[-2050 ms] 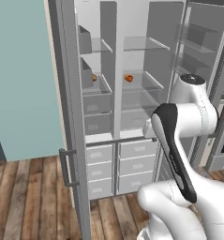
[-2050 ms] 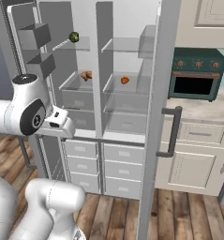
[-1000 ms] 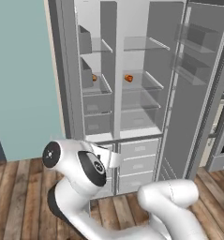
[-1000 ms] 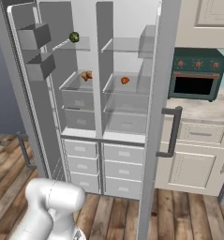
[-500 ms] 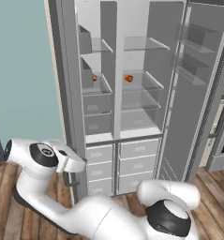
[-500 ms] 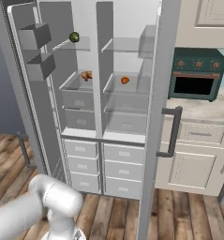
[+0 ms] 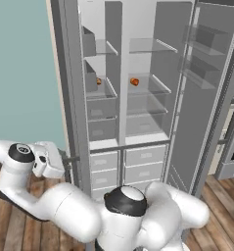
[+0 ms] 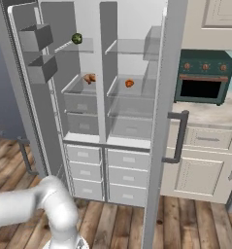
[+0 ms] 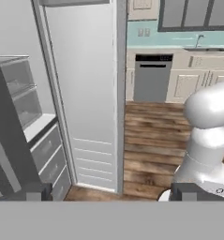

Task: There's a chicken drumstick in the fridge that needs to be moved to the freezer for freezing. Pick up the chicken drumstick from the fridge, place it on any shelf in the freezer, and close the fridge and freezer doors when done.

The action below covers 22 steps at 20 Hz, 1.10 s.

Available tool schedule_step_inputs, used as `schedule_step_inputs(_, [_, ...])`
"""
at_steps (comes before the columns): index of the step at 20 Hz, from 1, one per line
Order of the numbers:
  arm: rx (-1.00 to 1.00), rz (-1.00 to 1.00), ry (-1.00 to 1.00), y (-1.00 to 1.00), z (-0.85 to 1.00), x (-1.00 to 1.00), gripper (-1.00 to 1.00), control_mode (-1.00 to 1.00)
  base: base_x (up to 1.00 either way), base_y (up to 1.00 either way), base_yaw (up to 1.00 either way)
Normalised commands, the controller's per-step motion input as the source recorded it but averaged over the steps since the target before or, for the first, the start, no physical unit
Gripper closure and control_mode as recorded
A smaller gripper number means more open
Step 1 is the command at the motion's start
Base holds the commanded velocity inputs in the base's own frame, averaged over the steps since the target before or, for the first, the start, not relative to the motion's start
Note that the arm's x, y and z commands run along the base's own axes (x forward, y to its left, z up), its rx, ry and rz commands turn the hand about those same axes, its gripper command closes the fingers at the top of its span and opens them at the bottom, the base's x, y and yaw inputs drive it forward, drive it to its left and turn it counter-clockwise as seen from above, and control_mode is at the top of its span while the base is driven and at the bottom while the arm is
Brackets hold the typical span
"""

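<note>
Chicken drumstick (image 8: 90, 78) is sitting on a glass shelf in the left compartment, both doors (image 8: 162, 121) hanging open. Tool (image 9: 106, 192) is hovering low by the left door, fingers apart, gripping nothing.

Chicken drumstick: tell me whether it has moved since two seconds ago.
No. The small golden-brown chicken drumstick lies on the same glass shelf of the left compartment, as before.

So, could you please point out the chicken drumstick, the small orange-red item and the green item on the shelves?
chicken drumstick (image 8: 90, 78), right base view, on its golden-brown body.
orange-red item (image 8: 129, 83), right base view, on its middle.
green item (image 8: 77, 38), right base view, on its rounded top.
</note>
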Motion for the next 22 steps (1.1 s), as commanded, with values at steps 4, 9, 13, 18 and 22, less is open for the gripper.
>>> schedule_step_inputs(4, [0.0,-0.02,0.0,0.14,-0.36,0.45,-1.0,-1.0,0.0,0.0,0.0])
schedule_step_inputs(9, [0.0,0.0,0.0,0.01,-0.61,0.53,-1.0,-1.0,0.0,0.0,0.0])
schedule_step_inputs(13, [0.0,0.0,0.0,0.0,-0.57,0.53,-1.0,-1.0,0.0,0.0,0.0])
schedule_step_inputs(18, [0.0,0.0,-0.03,0.03,-0.65,0.41,-1.0,-1.0,0.0,0.0,0.0])
schedule_step_inputs(22, [0.0,0.0,-0.02,0.28,-0.35,0.49,-1.0,-1.0,0.0,0.0,0.0])
